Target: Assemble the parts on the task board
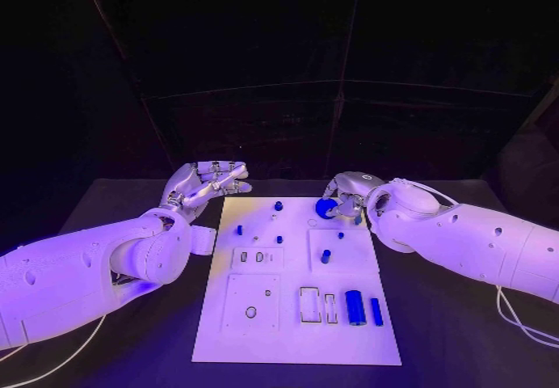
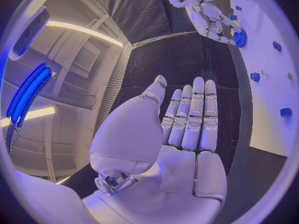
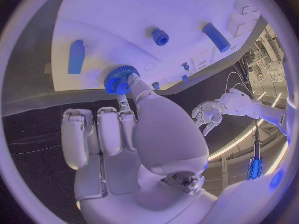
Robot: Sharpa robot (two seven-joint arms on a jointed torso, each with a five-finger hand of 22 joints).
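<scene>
While the right hand (image 1: 350, 196) reaches over the far right part of the task board (image 1: 297, 339), it pinches a round blue gear (image 1: 326, 208) between its thumb and a fingertip, the other fingers curled beside it; the right wrist view shows the gear (image 3: 119, 79) with its toothed rim close to the board's surface near the far edge, though whether it is seated there cannot be told. The left hand (image 1: 208, 184) hangs above the black table (image 1: 105, 210) just off the board's far left corner, holding nothing, its fingers straight and side by side with the palm bared in the left wrist view (image 2: 181, 134). On the board, small blue pegs (image 1: 279, 206) stand in the far half, and two blue cylinders (image 1: 355, 307) lie side by side near the right edge in the near half, next to rectangular slots (image 1: 310, 304).
</scene>
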